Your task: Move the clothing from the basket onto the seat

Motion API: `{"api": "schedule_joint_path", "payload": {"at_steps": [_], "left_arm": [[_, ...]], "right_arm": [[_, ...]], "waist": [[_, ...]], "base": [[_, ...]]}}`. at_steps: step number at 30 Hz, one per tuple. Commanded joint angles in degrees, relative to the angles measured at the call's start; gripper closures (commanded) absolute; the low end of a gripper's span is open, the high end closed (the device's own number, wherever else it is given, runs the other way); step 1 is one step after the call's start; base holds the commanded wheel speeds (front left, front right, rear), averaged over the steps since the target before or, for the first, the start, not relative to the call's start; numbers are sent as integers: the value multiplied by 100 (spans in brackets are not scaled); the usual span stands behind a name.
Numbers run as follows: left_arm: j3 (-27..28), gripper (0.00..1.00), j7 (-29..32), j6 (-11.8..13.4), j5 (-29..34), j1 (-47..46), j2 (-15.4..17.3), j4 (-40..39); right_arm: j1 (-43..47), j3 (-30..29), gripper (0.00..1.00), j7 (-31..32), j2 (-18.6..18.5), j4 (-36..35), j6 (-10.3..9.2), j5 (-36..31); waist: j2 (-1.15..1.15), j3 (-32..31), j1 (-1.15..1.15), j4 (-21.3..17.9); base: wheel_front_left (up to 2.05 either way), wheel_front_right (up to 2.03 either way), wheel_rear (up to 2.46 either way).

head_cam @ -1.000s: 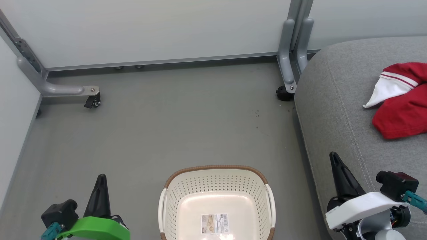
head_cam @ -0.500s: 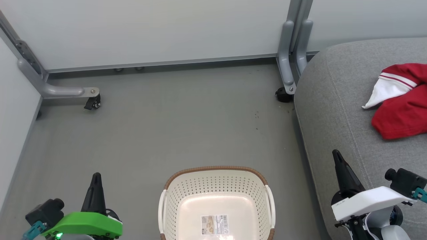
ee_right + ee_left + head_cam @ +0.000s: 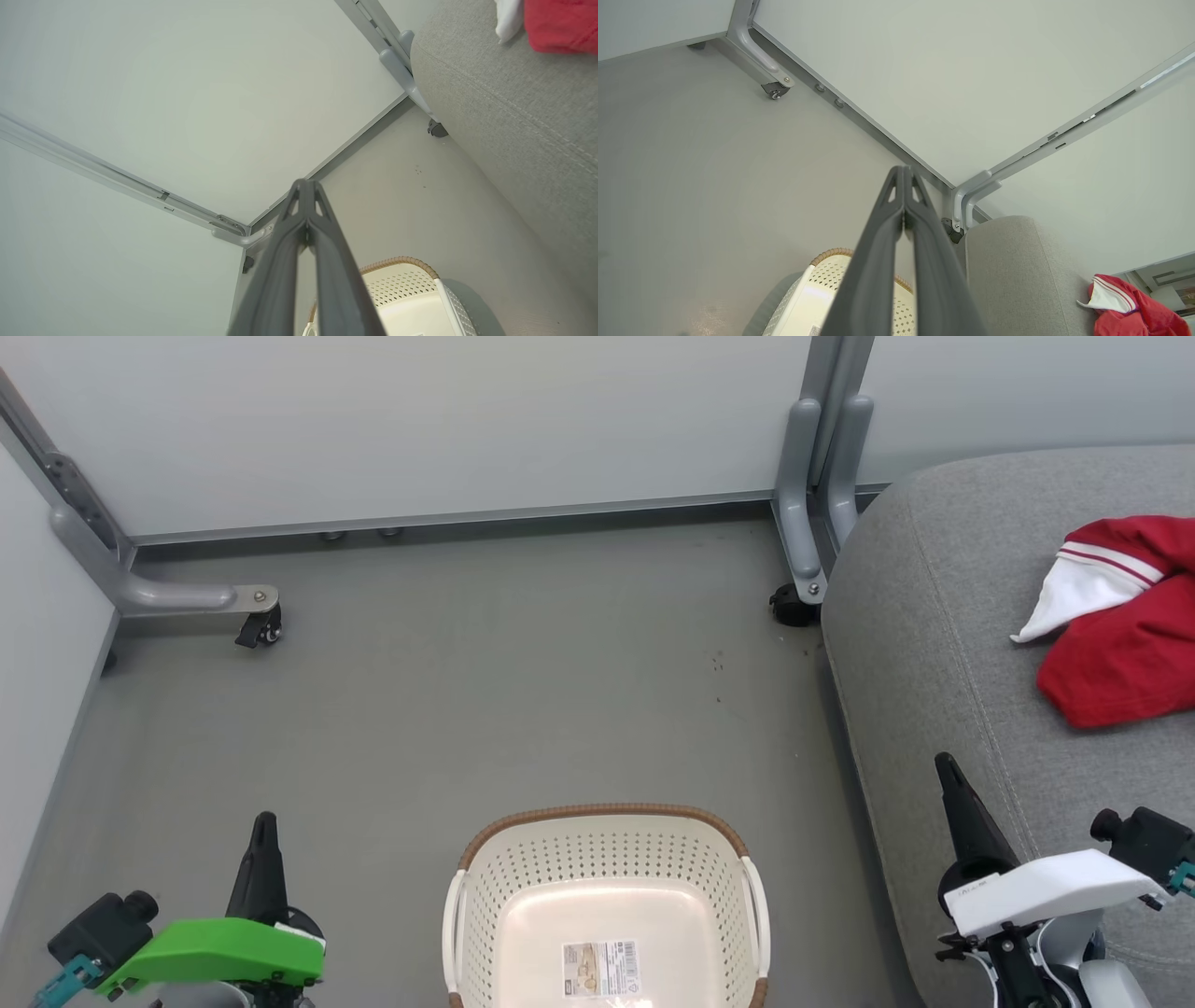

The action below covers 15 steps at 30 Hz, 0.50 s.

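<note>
The red and white clothing (image 3: 1125, 621) lies crumpled on the grey seat (image 3: 934, 616) at the right; it also shows in the left wrist view (image 3: 1129, 310) and the right wrist view (image 3: 556, 21). The white basket (image 3: 607, 859) with a brown rim stands on the floor at the bottom centre, holding nothing but a paper label on its bottom. My left gripper (image 3: 264, 821) is shut and empty, left of the basket. My right gripper (image 3: 945, 765) is shut and empty, over the seat's front edge. Both wrist views show fingers pressed together, left gripper (image 3: 903, 170), right gripper (image 3: 306, 183).
Pale partition walls stand behind and to the left, on grey metal feet with castors (image 3: 261, 625) (image 3: 792, 602). Grey floor (image 3: 467, 691) stretches between the basket and the walls.
My left gripper has moved slightly left and my right gripper has slid slightly right. The whole view has tilted a little. Clothing and basket lie as before.
</note>
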Motion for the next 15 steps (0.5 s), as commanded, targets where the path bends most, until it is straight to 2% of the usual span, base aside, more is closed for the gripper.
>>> {"api": "schedule_joint_path", "payload": {"at_steps": [1, 15], "left_arm": [[48, 100, 36, -35, -204, -167, 4, -58], [195, 100, 287, -112, -1106, -260, -53, -48]], "right_arm": [[-170, -31, 100, 17, -44, -15, 0, 208], [-287, -102, 100, 98, -61, 203, 0, 1172]], "waist": [[0, -4, 0, -1], [0, -40, 0, -10]], "base": [[0, 0, 0], [0, 0, 0]]}}
